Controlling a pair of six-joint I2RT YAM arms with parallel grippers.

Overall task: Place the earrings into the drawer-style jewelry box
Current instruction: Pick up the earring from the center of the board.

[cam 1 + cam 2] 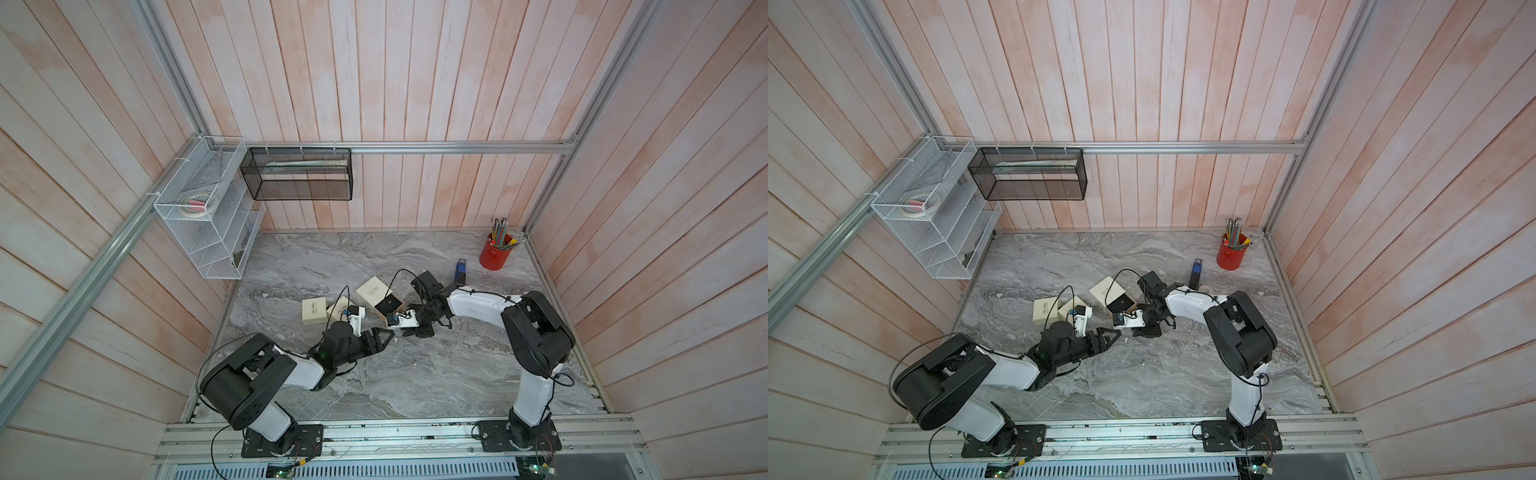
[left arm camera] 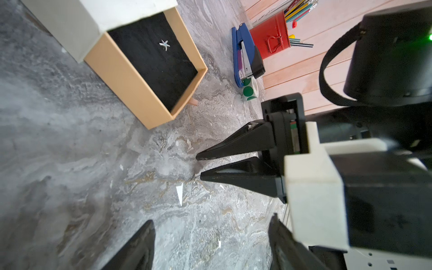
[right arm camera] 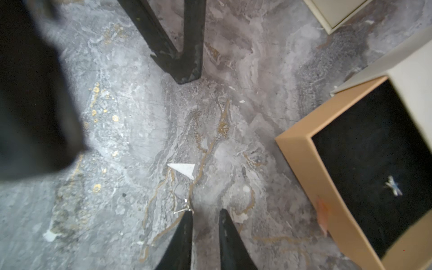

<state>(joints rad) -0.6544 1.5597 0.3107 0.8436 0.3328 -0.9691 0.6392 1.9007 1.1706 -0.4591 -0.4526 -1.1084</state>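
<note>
Nearest me, my left tool (image 2: 211, 219) hangs low over the desk (image 1: 415, 386), jaws spread wide with nothing between them. Just past it, my right tool (image 3: 205, 211) points down at the desk. Its jaws are nearly together but show a clear gap, and they pinch nothing. The loose earring (image 3: 184, 208), small and silvery, lies on the desk at the outer edge of one fingertip, not in the gap. I cannot tell whether it touches that fingertip. A white paper scrap (image 3: 183, 169) lies near it, between my two tools.

Beyond them stands the jewelry box (image 1: 374, 291) with its drawer (image 2: 131, 88) pulled out. A starfish earring (image 2: 164, 45) lies on the black lining inside. Farther off are two closed boxes (image 1: 314, 311), a stapler (image 2: 245, 53) and a red pencil tin (image 2: 268, 39).

I judge the task about half done: the drawer is open and one earring is in. I have yet to bring the right jaws over the loose earring, pinch it, carry it to the drawer and drop it in.
</note>
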